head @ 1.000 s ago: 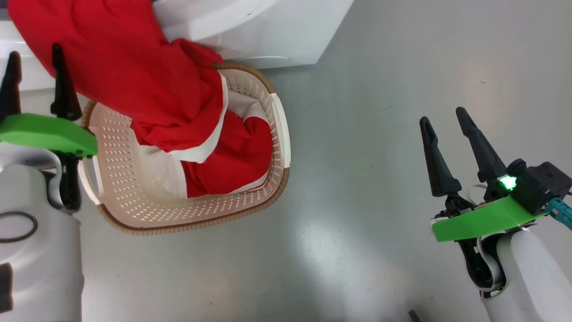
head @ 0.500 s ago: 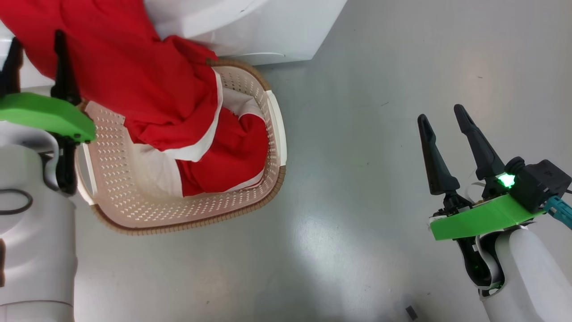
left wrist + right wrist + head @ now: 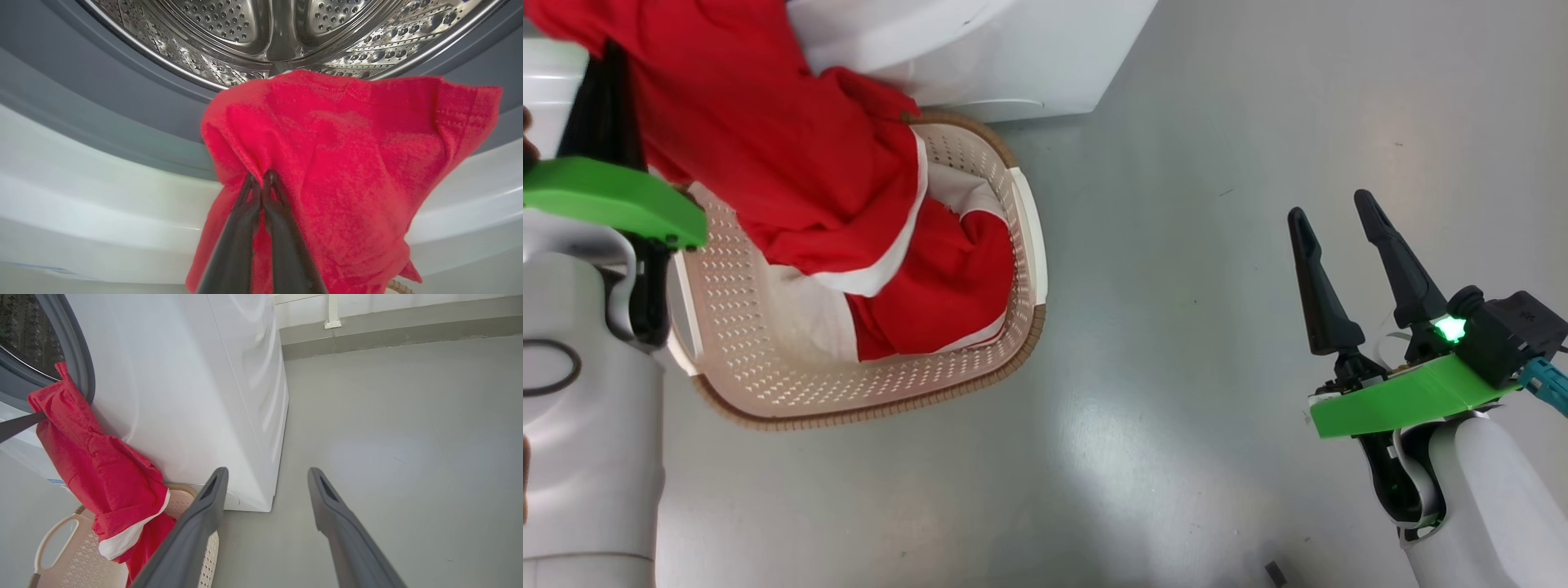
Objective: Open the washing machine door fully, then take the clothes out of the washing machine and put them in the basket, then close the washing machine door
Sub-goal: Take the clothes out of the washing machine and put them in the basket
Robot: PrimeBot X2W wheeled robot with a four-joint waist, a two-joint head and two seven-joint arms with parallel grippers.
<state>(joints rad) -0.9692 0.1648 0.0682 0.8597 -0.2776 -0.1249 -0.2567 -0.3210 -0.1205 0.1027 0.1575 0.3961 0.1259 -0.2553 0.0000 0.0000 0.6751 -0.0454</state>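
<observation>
I am pinching the clothes [image 3: 347, 163] in my closed left gripper [image 3: 260, 180], lower centre of the left wrist view, against the washing machine [image 3: 102, 204]. They are hanging into the basket [image 3: 866, 412], left of the head view. My right gripper [image 3: 1330, 211] is idling, spread wide, lower right.

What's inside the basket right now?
Red clothes with white trim, one hanging in from the left gripper. Perforated floor of the basket shows beside them; anything under the fabric is hidden.

I see a smooth pale grey floor [image 3: 1176, 327] carrying a white front-loading washing machine [image 3: 1013, 57] and, close against its base, a cream perforated plastic basket [image 3: 792, 384] with a brown woven-look rim, plus a small dark scrap [image 3: 1275, 572] lying well apart from both.
</observation>
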